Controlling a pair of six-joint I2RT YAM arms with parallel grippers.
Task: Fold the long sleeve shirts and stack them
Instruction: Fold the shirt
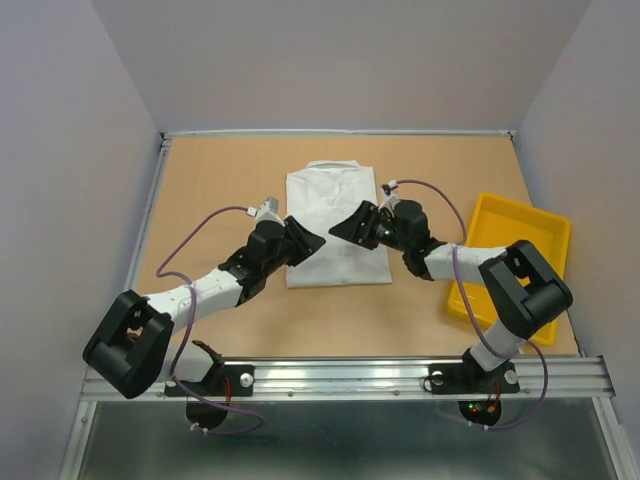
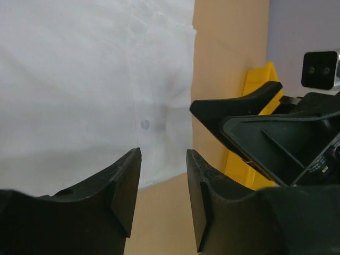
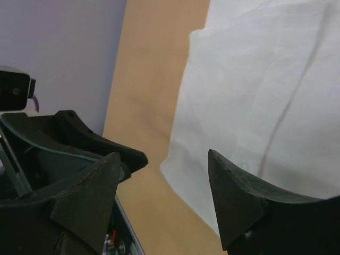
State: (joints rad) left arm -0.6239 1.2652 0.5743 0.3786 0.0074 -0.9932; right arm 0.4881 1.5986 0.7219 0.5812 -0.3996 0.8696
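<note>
Now, open-handed at the fold

The left gripper (image 1: 308, 240) and right gripper (image 1: 345, 229) meet, jaws apart and empty, low over the long sleeve shirt (image 1: 335, 205), folded on the table (image 1: 220, 180) near the yellow tray (image 1: 497, 203); probably poised to grasp its near edge.

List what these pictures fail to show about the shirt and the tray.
Top view: the left gripper and right gripper cover the lower side edges of the shirt.
Both wrist views: the shirt runs off the frame edges.
All views: no sleeve shows, and whether one shirt or several lie there cannot be told.
Top view: the right arm hides part of the near side of the yellow tray.
</note>
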